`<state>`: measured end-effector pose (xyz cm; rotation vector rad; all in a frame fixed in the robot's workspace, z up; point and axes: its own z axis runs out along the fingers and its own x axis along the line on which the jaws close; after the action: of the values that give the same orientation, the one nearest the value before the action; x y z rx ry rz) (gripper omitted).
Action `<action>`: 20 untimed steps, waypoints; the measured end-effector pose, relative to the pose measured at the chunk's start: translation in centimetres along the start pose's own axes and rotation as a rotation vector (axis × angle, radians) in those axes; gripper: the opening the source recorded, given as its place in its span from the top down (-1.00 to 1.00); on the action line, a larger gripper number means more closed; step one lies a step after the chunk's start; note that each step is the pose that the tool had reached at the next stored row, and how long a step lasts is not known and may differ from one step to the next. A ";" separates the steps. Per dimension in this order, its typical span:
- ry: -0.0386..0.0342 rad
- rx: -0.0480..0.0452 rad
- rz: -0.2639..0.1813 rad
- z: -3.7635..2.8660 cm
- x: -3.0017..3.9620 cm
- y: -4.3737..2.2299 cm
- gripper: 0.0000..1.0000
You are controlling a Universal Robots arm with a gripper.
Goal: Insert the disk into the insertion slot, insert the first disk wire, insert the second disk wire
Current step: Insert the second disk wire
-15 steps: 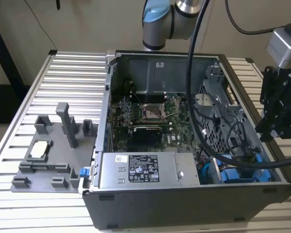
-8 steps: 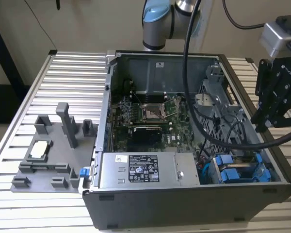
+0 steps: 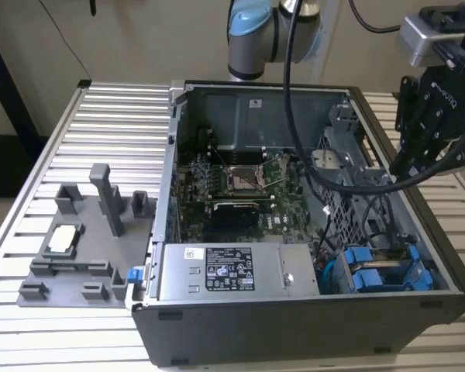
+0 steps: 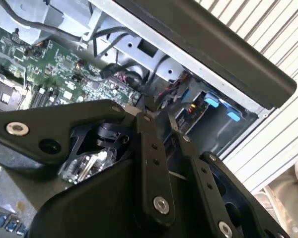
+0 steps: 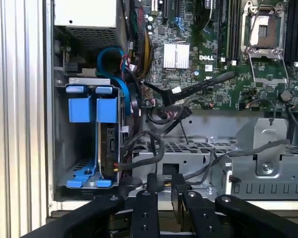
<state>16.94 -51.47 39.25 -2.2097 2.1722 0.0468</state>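
Your ribbed metal worktop point(image 3: 101, 116) carries an open computer case point(image 3: 294, 329) lying on its side, which takes up most of the exterior view. The arm point(image 3: 256, 31) rises behind the case at 12 o'clock, with a black hose looping from it over the case to your claw.

At 9 o'clock from the case, a grey fixture tray point(image 3: 89, 232) with upright posts rests on the worktop, just beside the case wall. Inside the case, the green motherboard point(image 3: 240, 186) fills the middle. A silver power supply point(image 3: 225, 271) with a label lies at 6 o'clock.

The insertion slot point(image 5: 59, 148), a bay of a grey sheet-metal cage, sits in the case's 5 o'clock corner in the exterior view.

Your claw point(image 3: 403, 159) hangs at about 2 o'clock, over the case's outer wall and apart from the cage. In both wrist views the claw point(image 5: 164, 179) point(image 4: 158, 111) holds nothing that you can make out. It is partly open.

The disk point(image 5: 109, 141) stands edge-on inside the slot, framed by its blue carrier. A second blue carrier point(image 5: 80, 109) stands just beside it in the same cage.

Loose black cables point(image 5: 144, 148) curl next to the disk's exposed edge. You cannot tell whether any of them is plugged in.
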 end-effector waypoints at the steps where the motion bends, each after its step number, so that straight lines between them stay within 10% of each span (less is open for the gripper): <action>1: -0.0004 -0.0002 0.000 0.03 0.00 0.31 0.47; 20: -0.0001 0.0037 -0.011 0.16 -0.09 8.22 0.47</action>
<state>8.72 -51.51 39.01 -2.2198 2.1579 0.0426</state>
